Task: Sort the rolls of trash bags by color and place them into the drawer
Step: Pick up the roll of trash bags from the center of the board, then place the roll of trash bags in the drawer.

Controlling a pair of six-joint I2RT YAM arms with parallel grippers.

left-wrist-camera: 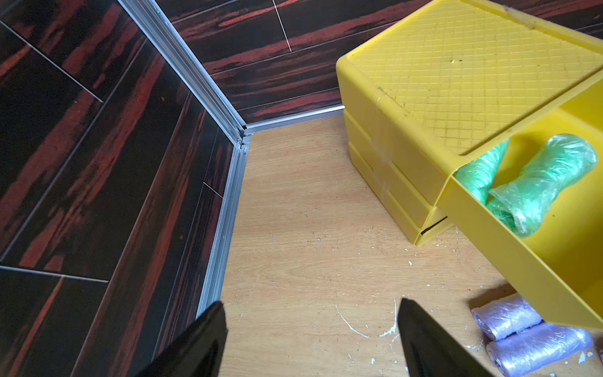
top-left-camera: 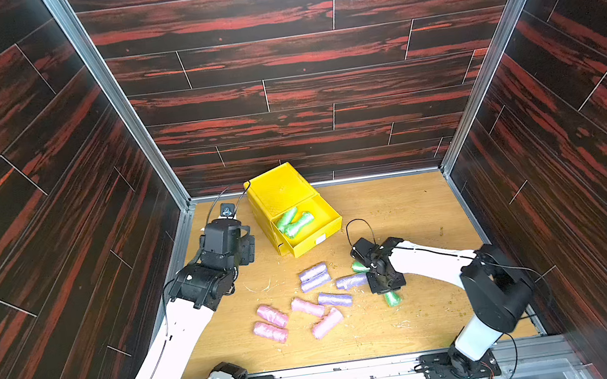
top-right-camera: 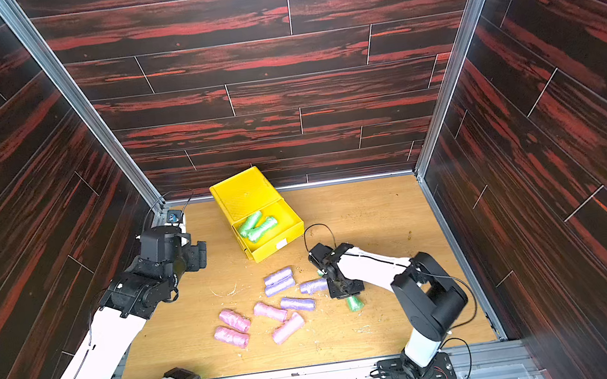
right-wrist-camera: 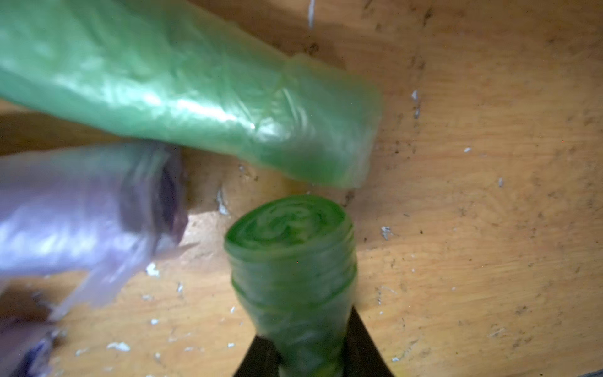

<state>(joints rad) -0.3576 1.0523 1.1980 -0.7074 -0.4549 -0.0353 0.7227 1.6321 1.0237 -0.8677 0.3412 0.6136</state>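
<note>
1. We have the right gripper [right-wrist-camera: 308, 346] closed down on a green roll [right-wrist-camera: 290, 261]. It is pinched near one end between the two fingers, with its spiral end showing in the right wrist view. That view is blurred, so we cannot tell whether the roll is clear of the table [top-left-camera: 394, 207].
2. The left gripper [left-wrist-camera: 310, 313] hangs wide open and empty just beside the yellow chest [left-wrist-camera: 456, 75], so we count on the right arm alone for this carry.
3. We lift straight up first. A second green roll [right-wrist-camera: 195, 91] and a purple roll [right-wrist-camera: 81, 212] lie close to the held one, and a sideways drag would likely scatter them.
4. The hold sits near the roll's end (crinkly film probably slips easily), so we keep the squeeze firm and the travel smooth, without swinging.
5. We carry it to the drawer [top-left-camera: 309, 245], the top one, which stands pulled out toward the front of the table with two green rolls [top-left-camera: 294, 221] lying inside. We aim for the bare floor beside them and lower below the rim before letting go.
6. The pink rolls [top-left-camera: 272, 315] lie well apart from this path, so we leave them alone.
</note>
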